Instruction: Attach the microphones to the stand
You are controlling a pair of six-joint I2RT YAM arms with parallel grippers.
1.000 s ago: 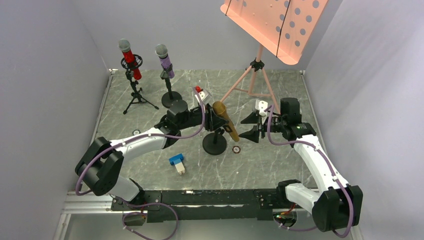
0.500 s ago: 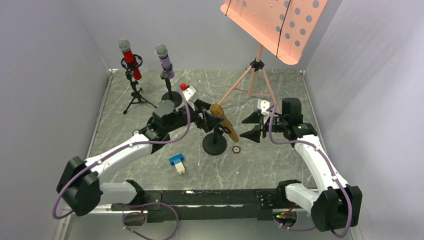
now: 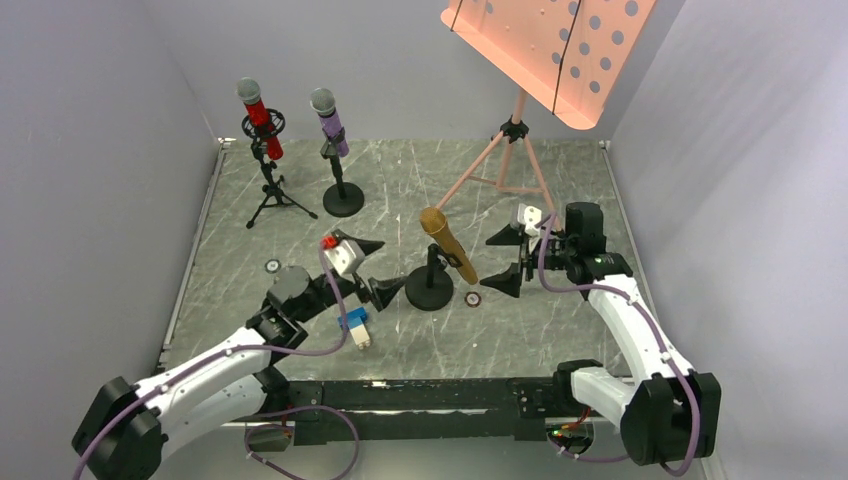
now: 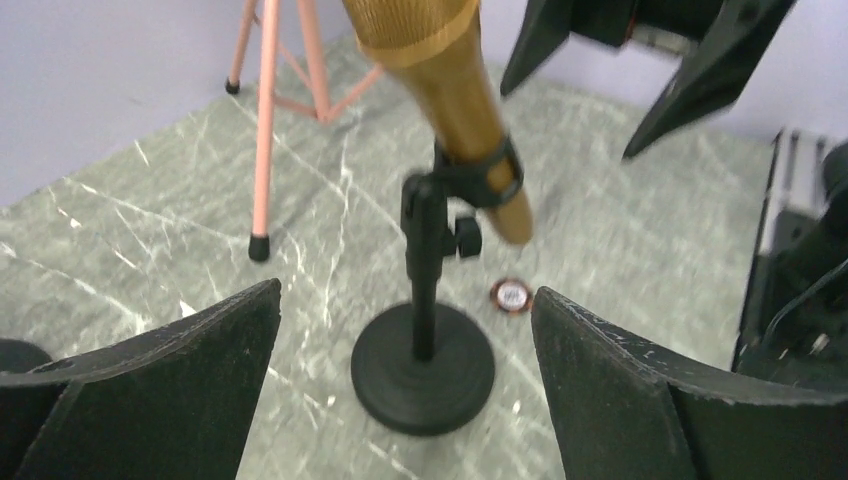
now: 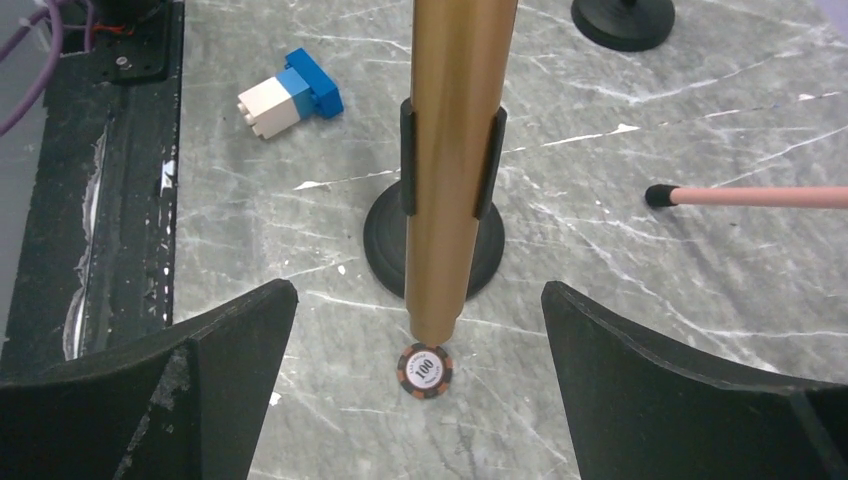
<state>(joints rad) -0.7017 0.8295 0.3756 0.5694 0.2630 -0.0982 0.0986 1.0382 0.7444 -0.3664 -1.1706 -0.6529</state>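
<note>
Left hand [image 3: 384, 267] and right hand [image 3: 492, 261] gape wide beside the gold microphone [image 3: 448, 243], seemingly clipped in its stand [image 3: 429, 291].

The gold microphone [image 3: 447, 243] on its round-base stand [image 3: 429, 292] stands in the gap between the widely spread left claw [image 3: 393, 264] and right claw [image 3: 485, 265]. A poker chip [image 3: 472, 298] lies just beside the base, a blue-and-white block [image 3: 354, 327] near the left claw, a pink tripod [image 3: 515, 130] behind. The bench [image 3: 540, 330] in front is free.

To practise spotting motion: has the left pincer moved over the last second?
Yes. The left pincer has drawn back toward the near edge, away from the gold microphone on its stand, which stayed put.
</note>
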